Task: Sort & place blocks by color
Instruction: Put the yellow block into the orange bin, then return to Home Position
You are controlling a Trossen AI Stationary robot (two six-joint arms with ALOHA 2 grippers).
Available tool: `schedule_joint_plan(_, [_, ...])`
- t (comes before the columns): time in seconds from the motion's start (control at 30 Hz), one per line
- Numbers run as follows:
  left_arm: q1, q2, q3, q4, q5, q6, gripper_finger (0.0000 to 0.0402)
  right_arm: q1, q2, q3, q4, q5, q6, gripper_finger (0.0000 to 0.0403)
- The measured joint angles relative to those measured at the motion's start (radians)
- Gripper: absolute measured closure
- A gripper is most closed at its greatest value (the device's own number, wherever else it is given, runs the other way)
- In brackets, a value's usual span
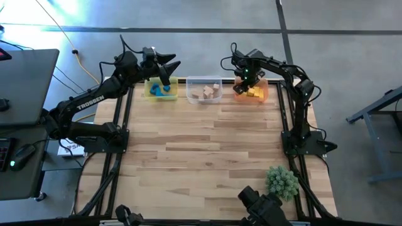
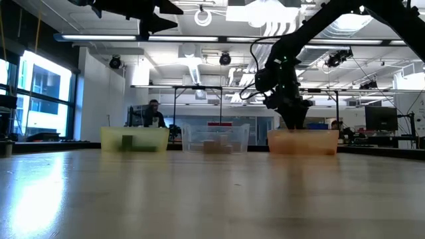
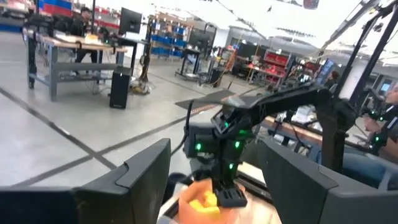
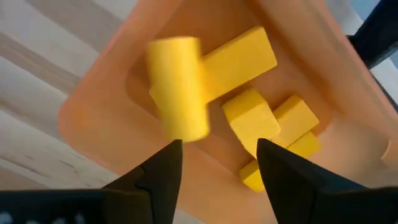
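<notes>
Polished grey concrete floor [image 1: 188, 16] crossed by dark seams, pale striped wooden tabletop [image 1: 207, 150], open white ceiling [image 2: 199, 50] hung with ducts and strip lights, bright tall windows [image 2: 36, 93] at one side, grey metal workbench [image 3: 68, 46], blue storage racks [image 3: 168, 43] beyond.

Three bins [image 1: 204, 90] line the table's [image 1: 207, 157] far edge; plant ball [image 1: 281, 181] near corner.

Wooden table [image 1: 207, 157] carries three bins [image 1: 204, 91], plant ball [image 1: 281, 182].

right gripper [image 1: 245, 80] over orange bin [image 1: 264, 95] | yellow blocks [image 1: 254, 92] inside
</notes>
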Motion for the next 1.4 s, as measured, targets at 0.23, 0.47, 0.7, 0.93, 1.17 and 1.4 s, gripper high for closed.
schedule_joint_plan(0.23, [-0.006, 0.000, 0.000, -0.058, 0.012, -0.003, 0.0167, 0.019, -0.003, 0.075, -0.069, -0.013, 0.079, 0.0208])
schedule_joint_plan(0.47, [-0.073, 0.000, 0.000, -0.105, 0.029, 0.018, 0.0167, 0.106, -0.119, 0.114, -0.034, -0.128, 0.079, 0.0218])
schedule_joint_plan(0.7, [-0.200, 0.000, 0.000, -0.171, 0.035, 0.091, 0.0167, 0.259, -0.263, 0.114, 0.161, -0.181, 0.071, 0.0219])
schedule_joint_plan(0.93, [-0.290, -0.004, -0.085, -0.145, 0.088, 0.084, 0.0167, 0.421, -0.293, 0.111, 0.296, -0.175, 0.080, 0.0219])
schedule_joint_plan(1.17, [-0.351, -0.112, -0.309, -0.014, 0.079, 0.012, 0.0167, 0.519, -0.308, -0.043, 0.492, -0.160, 0.161, 0.0219])
schedule_joint_plan(1.4, [-0.372, -0.283, -0.516, 0.081, 0.027, -0.046, 0.0167, 0.529, -0.368, -0.268, 0.638, -0.177, 0.260, 0.0219])
